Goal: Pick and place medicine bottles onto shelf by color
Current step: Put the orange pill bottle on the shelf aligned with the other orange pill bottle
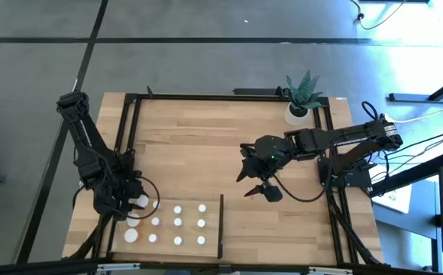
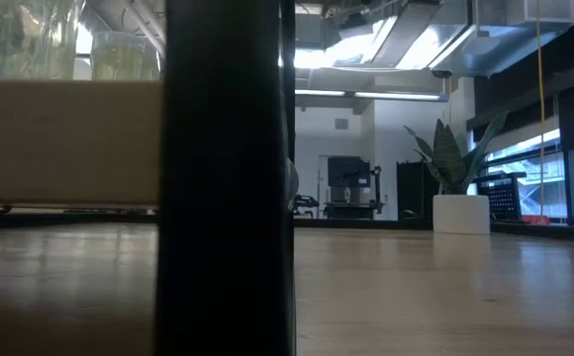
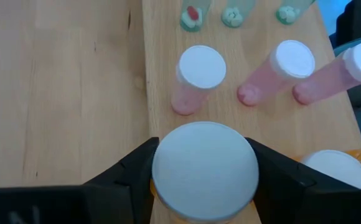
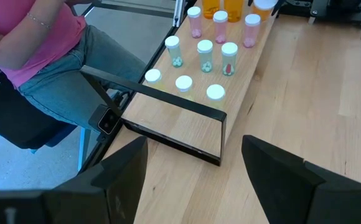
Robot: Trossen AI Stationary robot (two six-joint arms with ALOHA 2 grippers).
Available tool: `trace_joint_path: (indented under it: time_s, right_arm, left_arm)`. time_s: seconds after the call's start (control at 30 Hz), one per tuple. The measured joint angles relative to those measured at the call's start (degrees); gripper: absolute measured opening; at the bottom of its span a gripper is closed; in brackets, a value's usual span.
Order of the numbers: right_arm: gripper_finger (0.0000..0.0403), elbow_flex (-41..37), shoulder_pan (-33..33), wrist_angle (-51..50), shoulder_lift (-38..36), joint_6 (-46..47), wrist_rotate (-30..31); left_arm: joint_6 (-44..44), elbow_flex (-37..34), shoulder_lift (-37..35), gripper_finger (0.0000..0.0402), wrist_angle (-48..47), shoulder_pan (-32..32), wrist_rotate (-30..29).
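The pale wood shelf (image 1: 189, 218) lies at the table's near left, with its black upright strip (image 1: 221, 225) on its right end. Several white-capped bottles stand on it: yellow ones nearest the strip, green ones next to them, pink ones (image 3: 198, 78) in the middle, and several large orange ones (image 3: 339, 167) at the left end. My left gripper (image 1: 139, 202) is over the shelf's left end, shut on a large orange bottle (image 3: 205, 169). My right gripper (image 1: 256, 183) hangs open and empty above the table's middle, right of the strip. My left gripper pinches the large orange bottle between its two fingers, one on each side just below the wide white cap (image 3: 205, 165). The fingers come from above, pointing down. The bottle stands upright over the shelf's left end; whether its bottom rests on the shelf is hidden by the cap.
A white pot with a spiky green plant (image 1: 301, 103) stands at the table's far right corner. Black rails (image 1: 130, 122) frame the tabletop. A seated person in a pink top (image 4: 37, 43) is beyond the table's near edge. Bare tabletop (image 1: 198, 145) lies beyond the shelf.
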Motion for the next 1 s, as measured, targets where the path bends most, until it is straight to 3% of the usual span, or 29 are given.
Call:
trace_joint_path:
  time_s: [1.0]
  right_arm:
    - [0.0262, 0.0, 0.0, 0.0, 0.0, 0.0, 0.0]
  left_arm:
    - [0.0, 0.1, -0.2, 0.0268, 4.7, -3.2, -1.9]
